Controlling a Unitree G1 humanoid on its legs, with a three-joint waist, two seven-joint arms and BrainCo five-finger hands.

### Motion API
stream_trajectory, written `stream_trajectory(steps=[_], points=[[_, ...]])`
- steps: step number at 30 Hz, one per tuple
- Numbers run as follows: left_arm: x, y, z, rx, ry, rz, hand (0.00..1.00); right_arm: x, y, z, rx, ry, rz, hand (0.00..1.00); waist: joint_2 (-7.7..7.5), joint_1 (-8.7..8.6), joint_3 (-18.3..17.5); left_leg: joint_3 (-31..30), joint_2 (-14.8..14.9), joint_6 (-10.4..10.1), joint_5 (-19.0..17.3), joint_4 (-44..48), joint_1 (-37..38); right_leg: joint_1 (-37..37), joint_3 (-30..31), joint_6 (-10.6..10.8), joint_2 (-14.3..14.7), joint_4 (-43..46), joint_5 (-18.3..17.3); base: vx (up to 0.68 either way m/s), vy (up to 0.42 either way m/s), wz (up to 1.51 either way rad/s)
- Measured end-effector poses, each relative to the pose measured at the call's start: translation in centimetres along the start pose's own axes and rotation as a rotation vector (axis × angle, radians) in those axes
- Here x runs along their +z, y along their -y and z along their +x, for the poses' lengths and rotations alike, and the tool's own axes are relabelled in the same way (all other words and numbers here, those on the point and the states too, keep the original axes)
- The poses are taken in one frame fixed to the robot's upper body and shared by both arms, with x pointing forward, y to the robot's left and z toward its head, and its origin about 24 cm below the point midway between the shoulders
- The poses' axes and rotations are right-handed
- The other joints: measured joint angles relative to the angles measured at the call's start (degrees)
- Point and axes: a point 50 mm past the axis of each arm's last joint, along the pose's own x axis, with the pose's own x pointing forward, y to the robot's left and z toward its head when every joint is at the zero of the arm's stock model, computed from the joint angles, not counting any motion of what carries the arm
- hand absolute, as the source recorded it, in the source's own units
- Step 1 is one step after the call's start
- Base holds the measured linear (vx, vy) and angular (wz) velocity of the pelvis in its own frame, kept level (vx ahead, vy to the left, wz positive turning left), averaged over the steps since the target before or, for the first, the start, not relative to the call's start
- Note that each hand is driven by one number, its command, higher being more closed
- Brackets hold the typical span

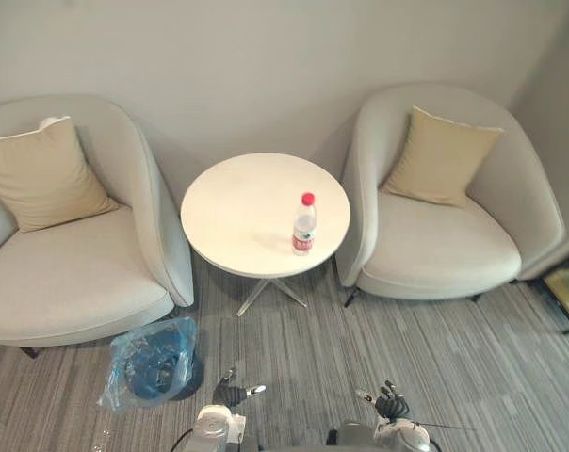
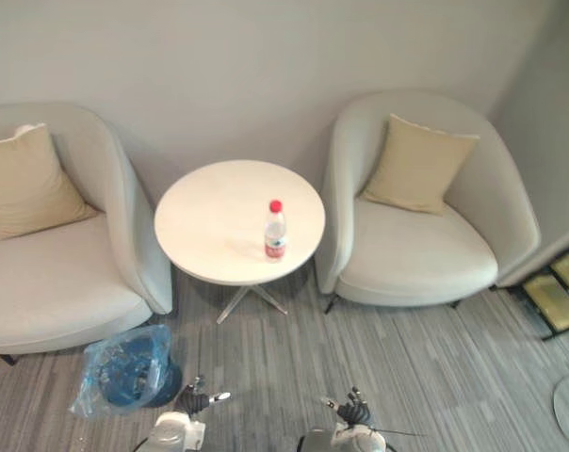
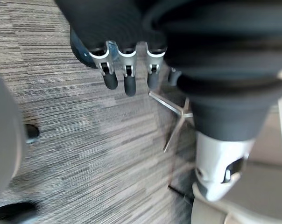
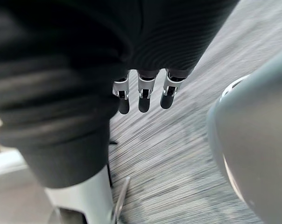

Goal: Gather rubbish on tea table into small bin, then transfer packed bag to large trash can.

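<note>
Seen from the head camera, a red-capped clear bottle [image 1: 304, 226] stands upright on the round white counter [image 1: 237, 207], centre frame; the blue-bagged small bin [image 1: 153, 363] sits lower left. Wrist views show the left hand [image 3: 130, 80] and right hand [image 4: 144, 96] loosely spread, empty.

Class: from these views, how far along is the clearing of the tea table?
Done: nothing visibly. The water bottle stands upright on the tea table. In hand: nothing; left hand and right hand hang open, low over the carpet. Left: bottle into the blue-lined small bin, then moving the bag.
</note>
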Motion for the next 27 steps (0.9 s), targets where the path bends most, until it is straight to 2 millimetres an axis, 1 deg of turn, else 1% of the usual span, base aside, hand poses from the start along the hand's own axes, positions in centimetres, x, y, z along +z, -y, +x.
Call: stream_trajectory(steps=[1, 2, 3, 4, 5, 7, 8, 9, 10, 11, 12, 13, 14, 15, 16, 17, 18, 19, 20, 21, 23, 24, 26, 27], points=[[-0.1, 0.0, 0.0, 0.001, -0.003, 0.001, 0.0, 0.1, -0.1, 0.0, 0.001, 0.002, -0.001, 0.0, 0.02, -0.44, 0.0, -1.2, 0.9, -0.3, -0.1, -0.4, 0.7, -0.5, 2.7, 0.3, 1.6, -8.4, 4.0, 0.41, -0.186, 0.83], [-0.3, -0.1, -0.1, 0.003, -0.007, 0.002, 0.0, -0.2, 0.0, 0.0, 0.0, -0.006, -0.003, 0.0, -0.59, -0.73, -0.3, -2.1, 1.1, -2.9, -1.3, -0.2, 1.4, 0.3, 5.3, 0.2, 2.0, -17.5, 10.5, 0.42, -0.21, 0.8], [-0.4, -0.3, -0.1, 0.006, -0.009, 0.004, 0.0, -0.4, 0.0, -0.1, 0.001, -0.013, -0.006, 0.0, -1.25, -0.72, -0.5, -3.0, 0.8, -4.2, -2.2, -0.2, 1.8, 0.8, 6.5, 0.4, 1.6, -20.4, 14.2, 0.53, -0.315, 0.67], [-0.7, 0.0, -0.2, 0.01, -0.027, -0.02, 0.0, -0.3, 0.4, -0.1, -0.005, -0.012, -0.015, 0.0, 0.2, -0.75, -0.8, -4.7, 2.3, -6.0, -3.9, -0.1, 3.2, 0.9, 5.4, -0.7, 2.5, -17.5, 18.2, 0.43, -0.269, 0.57], [-0.7, 0.5, -0.2, 0.007, -0.03, -0.052, 0.0, 0.0, 0.9, 0.0, -0.019, -0.005, -0.021, 0.0, 1.83, -0.72, -1.2, -5.3, 3.9, -6.1, -3.9, 1.2, 2.7, 1.5, 3.6, -1.8, 3.3, -16.9, 15.9, 0.43, -0.268, 0.55], [-0.8, 1.1, -0.3, 0.003, -0.036, -0.079, 0.0, 0.2, 1.2, 0.0, -0.026, 0.002, -0.02, 0.0, 3.28, -0.9, -0.8, -5.9, 5.5, -6.1, -3.9, 3.7, 2.7, 3.6, 1.7, -2.8, 4.3, -17.0, 14.4, 0.32, -0.19, 0.48], [-0.7, 1.2, -0.3, 0.002, -0.035, -0.08, 0.0, 0.1, 1.3, 0.0, -0.033, 0.0, -0.019, 0.0, 3.63, -1.08, -0.7, -5.9, 6.5, -6.2, -3.9, 7.5, 1.5, 5.8, 0.2, -3.4, 5.0, -17.9, 13.5, 0.36, -0.238, 0.71], [-0.4, 1.2, -0.2, 0.002, -0.026, -0.082, 0.0, -0.2, 1.4, -0.1, -0.034, -0.006, -0.018, 0.0, 3.47, -1.04, -0.5, -5.4, 7.9, -7.8, -3.0, 16.4, -1.6, 9.2, -1.3, -4.2, 5.8, -19.8, 12.6, 0.37, -0.252, 0.76], [0.2, 1.1, -0.1, 0.006, 0.0, -0.088, 0.0, -0.3, 1.2, -0.2, -0.031, -0.011, -0.012, 0.0, 2.89, -0.69, 0.0, -4.4, 9.4, -10.5, -1.1, 26.1, -5.2, 12.5, -2.6, -5.0, 6.2, -21.4, 11.9, 0.34, -0.228, 0.54], [0.4, 1.1, -0.1, 0.007, 0.005, -0.089, 0.0, -0.4, 1.0, -0.2, -0.03, -0.012, -0.01, 0.0, 2.7, -0.43, 0.2, -3.6, 10.1, -10.6, -1.2, 28.5, -6.1, 13.5, -2.8, -5.4, 6.3, -21.7, 11.7, 0.3, -0.171, 0.27], [0.4, 1.3, -0.1, 0.004, 0.01, -0.091, 0.0, -0.5, 0.7, -0.2, -0.027, -0.013, -0.002, 0.0, 2.22, -0.31, 0.4, -0.2, 11.2, -10.0, -2.4, 32.0, -8.3, 16.1, -3.3, -5.7, 6.3, -23.1, 11.5, 0.18, -0.08, 0.11], [0.5, 1.4, -0.1, -0.001, 0.011, -0.091, 0.0, -0.5, 0.5, -0.2, -0.026, -0.012, 0.002, 0.0, 1.77, -0.36, 0.6, 1.9, 11.5, -9.7, -3.3, 31.9, -9.6, 17.3, -3.4, -5.7, 6.1, -24.0, 11.5, 0.25, -0.053, 0.11], [0.7, 1.7, -0.1, -0.011, 0.018, -0.083, 0.0, -0.4, 0.5, -0.2, -0.027, -0.011, 0.005, 0.0, 1.77, -0.33, 0.7, 4.5, 11.0, -8.8, -4.7, 28.0, -11.7, 18.9, -3.4, -5.6, 5.3, -25.5, 11.5, 0.18, 0.006, 0.04], [0.8, 1.7, -0.1, -0.011, 0.02, -0.081, 0.0, -0.5, 0.5, -0.2, -0.029, -0.012, 0.007, 0.0, 1.74, -0.31, 0.7, 4.6, 10.3, -8.6, -4.7, 25.3, -12.4, 19.0, -3.3, -5.5, 4.8, -25.5, 11.5, 0.18, 0.064, 0.02], [0.9, 1.7, 0.0, -0.015, 0.024, -0.073, 0.0, -0.4, 0.5, -0.2, -0.034, -0.01, 0.008, 0.0, 1.72, -0.32, 0.8, 3.8, 8.1, -8.1, -3.9, 17.7, -13.2, 19.4, -3.3, -4.6, 3.6, -25.5, 11.1, 0.09, 0.088, 0.01], [1.0, 1.8, 0.0, -0.016, 0.025, -0.068, 0.0, -0.4, 0.6, -0.2, -0.035, -0.009, 0.007, 0.0, 1.79, -0.31, 0.9, 3.5, 7.5, -7.8, -2.8, 14.8, -13.2, 19.5, -3.2, -4.0, 3.2, -25.4, 10.9, 0.11, 0.144, 0.0], [0.9, 2.0, -0.1, -0.027, 0.026, -0.052, 0.0, -0.3, 1.1, -0.2, -0.047, -0.006, -0.001, 0.0, 2.8, -0.24, 0.8, 1.5, 6.0, -8.0, 5.2, 7.8, -12.9, 20.2, -2.5, -2.2, 3.3, -25.2, 10.2, 0.12, 0.16, -0.05], [1.0, 1.8, 0.0, -0.026, 0.03, -0.039, 0.0, -0.4, 1.1, -0.2, -0.048, -0.012, -0.002, 0.0, 2.62, 0.46, 0.6, 1.7, 4.9, -7.7, 5.3, 6.8, -11.6, 20.9, -1.3, -1.4, 2.7, -25.7, 10.3, 0.14, 0.198, -0.05], [0.8, 1.3, 0.0, -0.018, 0.027, -0.023, 0.0, -0.6, 0.7, -0.3, -0.036, -0.018, -0.001, 0.0, 1.23, 0.56, 0.1, 2.3, 3.4, -6.8, 5.9, 4.4, -10.4, 20.8, -0.7, -0.3, 1.2, -26.2, 9.9, 0.11, 0.148, -0.02], [0.7, 1.1, 0.0, -0.013, 0.024, -0.018, 0.0, -0.7, 0.5, -0.3, -0.034, -0.02, 0.002, 0.0, 0.89, 0.52, 0.1, 2.3, 2.9, -6.6, 6.1, 3.8, -10.1, 20.8, -0.7, -0.1, 0.7, -26.3, 9.8, 0.1, 0.137, 0.06], [0.2, 0.0, 0.1, 0.008, 0.008, 0.001, 0.0, -1.3, 0.2, -0.5, -0.028, -0.035, 0.003, 0.0, -0.64, 0.52, -0.7, 2.5, 0.5, -5.5, 7.3, 0.1, -8.3, 20.9, -0.7, 0.8, -1.4, -26.2, 9.2, 0.11, 0.109, 0.09], [0.2, -0.1, 0.1, 0.01, 0.006, 0.003, 0.0, -1.3, 0.3, -0.5, -0.029, -0.038, 0.003, 0.0, -0.78, 0.52, -0.7, 2.5, 0.1, -5.3, 7.5, -0.5, -7.8, 21.1, -0.7, 1.0, -1.7, -26.2, 9.1, 0.13, 0.085, 0.08], [-0.3, -0.5, -0.1, 0.013, -0.006, 0.018, 0.0, -1.7, 0.5, -0.7, -0.034, -0.048, 0.001, 0.0, -1.05, 0.5, -0.9, 2.6, -1.6, -4.7, 8.6, -4.4, -4.3, 22.9, -0.4, 1.6, -3.0, -26.5, 8.5, 0.12, 0.065, 0.06], [-0.3, -0.5, -0.1, 0.011, -0.007, 0.026, 0.0, -1.7, 0.5, -0.7, -0.033, -0.048, -0.001, 0.0, -1.08, 0.49, -1.1, 2.6, -1.9, -4.6, 8.6, -4.8, -4.1, 23.0, -0.4, 1.6, -3.1, -26.5, 8.5, 0.1, 0.052, 0.0]])
